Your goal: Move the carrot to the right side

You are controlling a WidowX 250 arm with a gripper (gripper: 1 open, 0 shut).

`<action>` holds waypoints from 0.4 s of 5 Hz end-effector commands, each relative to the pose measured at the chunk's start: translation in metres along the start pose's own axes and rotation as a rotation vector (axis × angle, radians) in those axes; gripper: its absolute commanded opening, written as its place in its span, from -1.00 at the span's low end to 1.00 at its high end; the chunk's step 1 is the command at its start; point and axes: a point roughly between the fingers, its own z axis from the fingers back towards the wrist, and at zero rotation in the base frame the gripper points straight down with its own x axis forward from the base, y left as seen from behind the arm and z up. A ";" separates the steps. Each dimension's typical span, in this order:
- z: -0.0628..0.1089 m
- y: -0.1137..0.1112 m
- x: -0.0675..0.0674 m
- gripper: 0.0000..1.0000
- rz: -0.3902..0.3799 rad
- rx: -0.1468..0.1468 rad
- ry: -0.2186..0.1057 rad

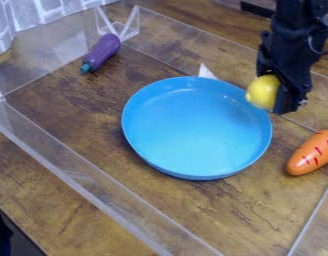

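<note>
gripper (270, 95) clamped on yellow fruit (263, 92) by plate (174, 135) edge, carrot (314, 152) beside

Lying on a wooden table (73, 130): blue plate (187, 135) in the middle, purple eggplant (100, 50) far back left. Hanging over the plate's right rim: yellow fruit (264, 92).

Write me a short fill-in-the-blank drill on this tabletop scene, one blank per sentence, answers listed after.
1. The end effector is shut on a ____ fruit.
2. The carrot lies to the ____ of the blue plate in the picture.
3. The eggplant is ____ in colour.
4. Nothing lies inside the ____.

Answers: yellow; right; purple; plate
</note>
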 end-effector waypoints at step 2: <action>0.021 0.001 0.024 1.00 -0.018 0.029 -0.086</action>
